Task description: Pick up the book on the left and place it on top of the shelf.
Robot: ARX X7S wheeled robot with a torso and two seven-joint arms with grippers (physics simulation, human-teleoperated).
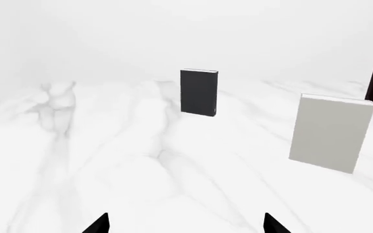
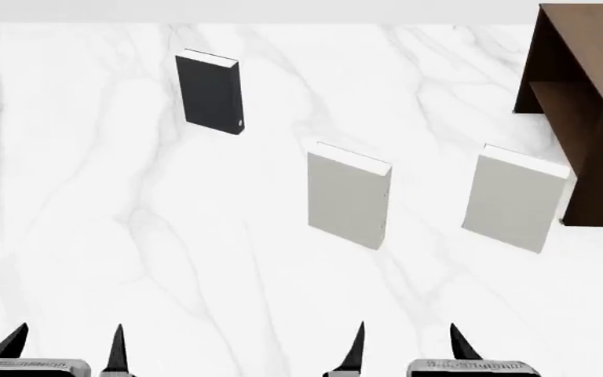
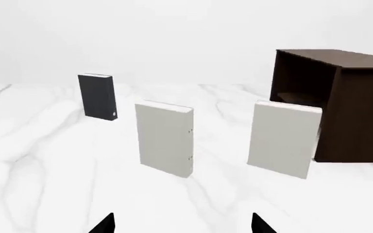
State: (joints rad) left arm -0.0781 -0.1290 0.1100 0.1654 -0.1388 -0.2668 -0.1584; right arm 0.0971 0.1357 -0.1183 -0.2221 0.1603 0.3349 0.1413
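The black book point(image 2: 210, 93) stands upright on the white marble table at the far left; it also shows in the left wrist view point(image 1: 199, 92) and the right wrist view point(image 3: 97, 95). The dark brown shelf point(image 2: 586, 102) stands at the far right, also seen in the right wrist view point(image 3: 335, 102). My left gripper point(image 2: 66, 349) is open and empty at the near edge, well short of the book. In the left wrist view its jaws point(image 1: 185, 225) are wide apart. My right gripper point(image 2: 404, 345) is open and empty; it also shows in its wrist view point(image 3: 182, 224).
Two pale grey-white books stand upright between the black book and the shelf: one in the middle point(image 2: 348, 195), one point(image 2: 514, 199) close beside the shelf. The marble table point(image 2: 123, 236) stretches across the view.
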